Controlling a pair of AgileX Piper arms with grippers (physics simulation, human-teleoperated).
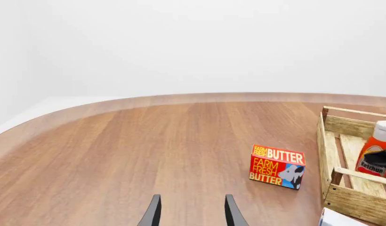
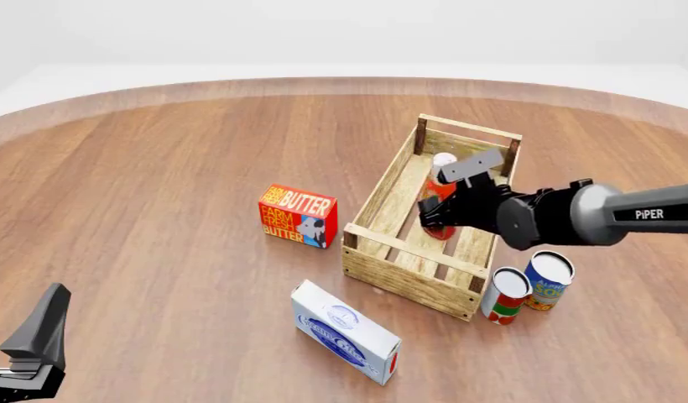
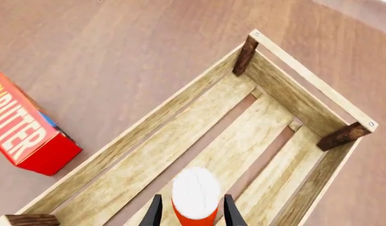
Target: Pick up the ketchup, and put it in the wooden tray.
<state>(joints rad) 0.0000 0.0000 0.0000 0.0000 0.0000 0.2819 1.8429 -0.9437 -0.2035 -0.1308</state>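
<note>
Ketchup [image 3: 196,195]: upright inside the wooden tray [image 2: 380,198]
Right gripper [image 3: 191,217]: clamped on the ketchup, under its cap
Feel: probably light, smooth, squashy; hold gently
Left gripper [image 1: 191,211]: apart, holding nothing

Simulated test scene: round wooden table [image 2: 153,168], blank white surround, groceries like butter box [image 2: 298,216].

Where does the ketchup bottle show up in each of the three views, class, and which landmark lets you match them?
Left wrist view: ketchup at the right edge, inside the wooden tray.
Front view: ketchup right of centre, over the tray's middle, partly hidden by the right gripper.
Right wrist view: ketchup bottom centre, between the fingers.
Shared landmark: the butter box beside the tray.
</note>
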